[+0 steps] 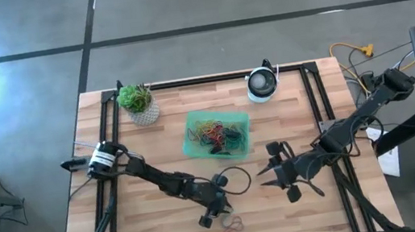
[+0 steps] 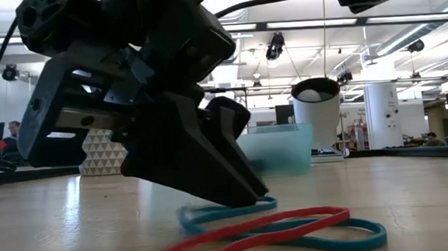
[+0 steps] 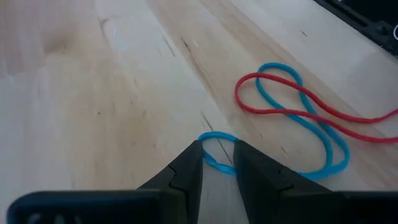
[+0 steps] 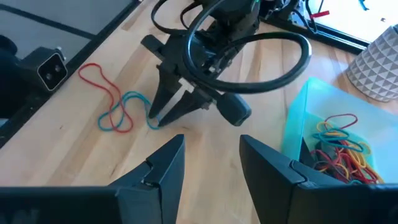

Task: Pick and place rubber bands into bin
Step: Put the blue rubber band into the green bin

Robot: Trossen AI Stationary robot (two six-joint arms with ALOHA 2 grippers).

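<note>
A blue rubber band (image 3: 292, 118) and a red one (image 3: 280, 112) lie crossed and flat on the table near its front edge (image 1: 228, 231). My left gripper (image 3: 219, 150) is down at the blue band's end loop, fingers a little apart and open. The low view shows it (image 2: 248, 196) reaching the table. My right gripper (image 4: 211, 155) hangs open over bare wood, to the right of the left one (image 1: 268, 170), with nothing between its fingers. The green bin (image 1: 193, 145) sits at the table's middle, holding many coloured rubber bands (image 4: 339, 152). My left gripper has its fingertips (image 3: 194, 155) set down on either side of the blue band's end loop (image 3: 217, 135), and one strand (image 3: 219, 165) crosses the gap between them. It comes slanting down from the table's far left. In the low view a fingertip meets the band (image 2: 256, 204). The band lies slack on the wood, unpinched.
A small potted plant (image 1: 139, 103) stands at the far left and a round white and dark device (image 1: 262, 84) at the far right. Black rails (image 1: 210, 78) frame the table's far edge and sides. A black cable (image 4: 249, 56) loops off the left arm.
</note>
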